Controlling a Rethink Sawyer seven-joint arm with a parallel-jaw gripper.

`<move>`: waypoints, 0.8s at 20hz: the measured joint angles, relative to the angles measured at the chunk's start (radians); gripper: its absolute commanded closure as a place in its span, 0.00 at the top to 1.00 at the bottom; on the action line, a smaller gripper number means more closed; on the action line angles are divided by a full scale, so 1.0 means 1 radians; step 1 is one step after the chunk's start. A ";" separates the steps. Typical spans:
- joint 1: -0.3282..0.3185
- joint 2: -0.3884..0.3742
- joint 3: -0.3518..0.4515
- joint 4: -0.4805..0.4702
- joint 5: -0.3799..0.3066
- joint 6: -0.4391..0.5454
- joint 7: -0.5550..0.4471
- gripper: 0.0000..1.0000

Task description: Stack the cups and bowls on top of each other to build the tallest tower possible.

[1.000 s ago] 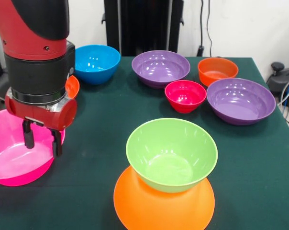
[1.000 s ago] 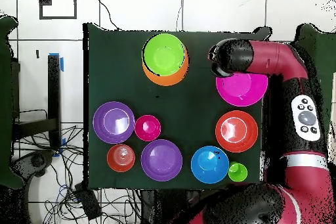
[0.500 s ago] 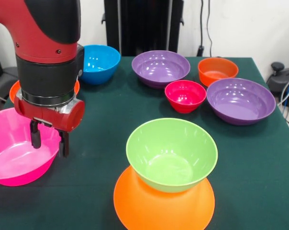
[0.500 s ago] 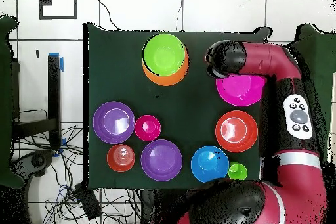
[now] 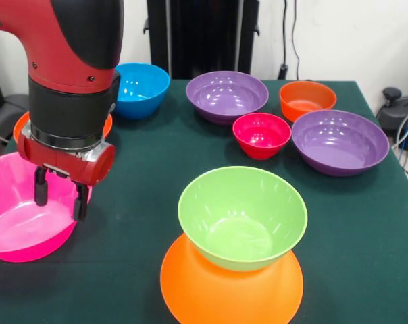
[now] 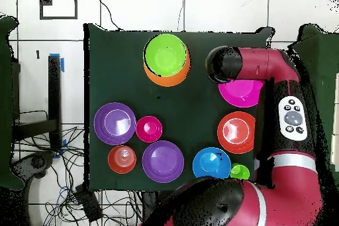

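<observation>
Front view, left of frame: gripper (image 5: 57, 196) with fingers apart, straddling pink bowl's (image 5: 18, 226) right rim. Risk: glossy rim slipping free or bowl tipping upon closing off-centre.

A robotics lab is being shown: a green-clothed table (image 5: 366, 229) is being flanked by loose cables (image 6: 49, 170) on a pale tiled floor (image 6: 218, 8), with blue tape marks (image 6: 62, 63) beside the table's edge.

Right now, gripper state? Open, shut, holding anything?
Gripper: open, holding nothing, its fingers straddling the pink bowl's rim.
</observation>
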 measured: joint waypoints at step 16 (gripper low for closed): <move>0.030 0.038 -0.114 0.000 0.084 -0.125 0.019 1.00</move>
